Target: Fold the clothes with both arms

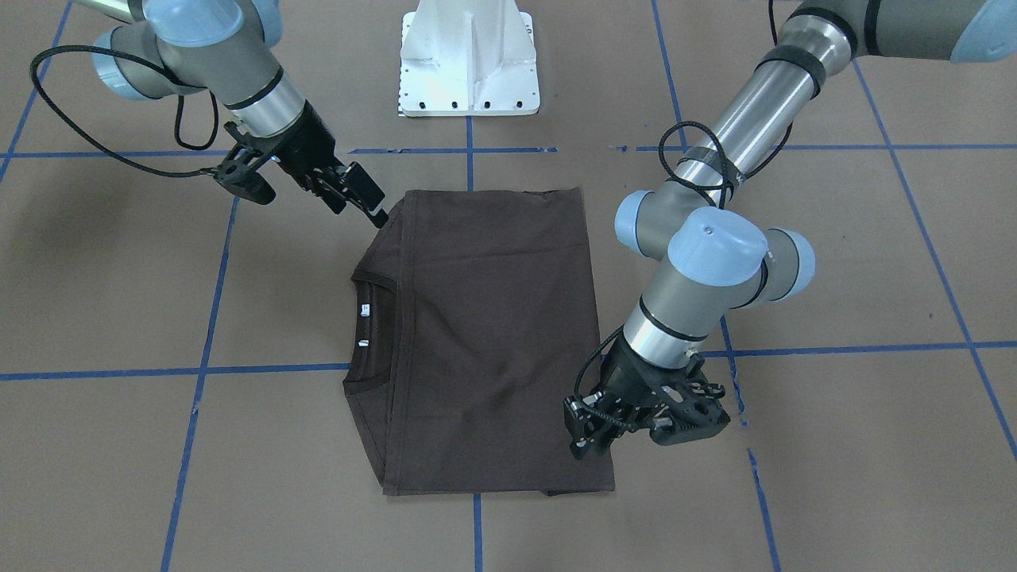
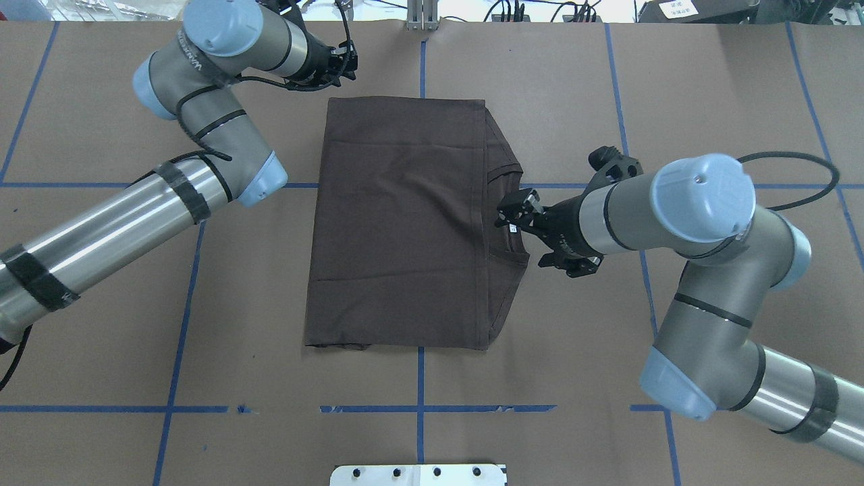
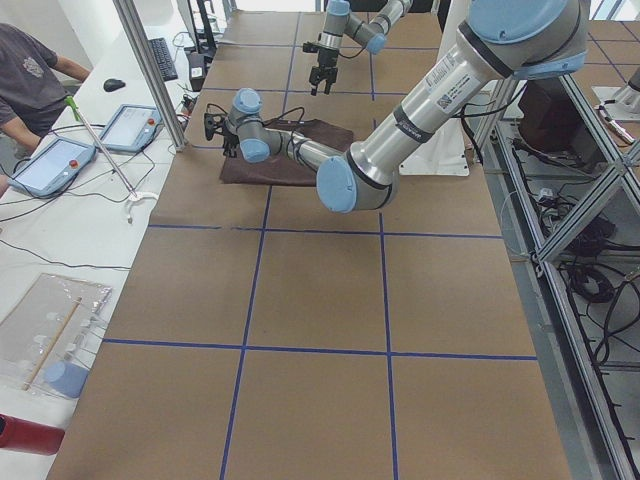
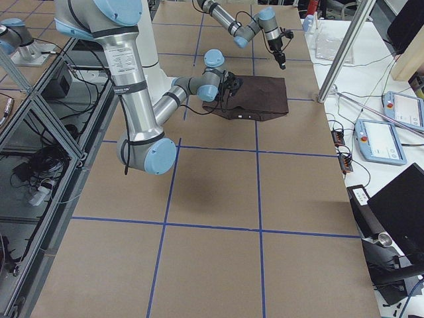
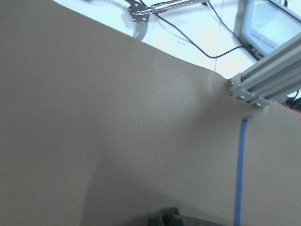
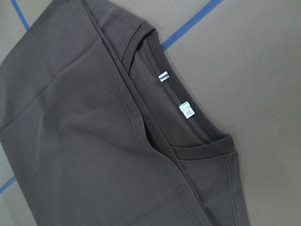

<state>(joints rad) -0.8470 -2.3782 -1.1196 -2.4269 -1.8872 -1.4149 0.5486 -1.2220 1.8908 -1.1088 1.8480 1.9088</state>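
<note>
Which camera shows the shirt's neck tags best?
The right wrist view: both tags appear large and sharp. The front-facing view shows them as small white specks. Overhead, the right gripper partly covers them. The side views are too distant, and the left wrist view misses them.

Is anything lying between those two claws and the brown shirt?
Nothing visible does. The right gripper hangs above the shirt near its collar end. The left gripper hangs by a far corner, right at the cloth's edge.
</note>
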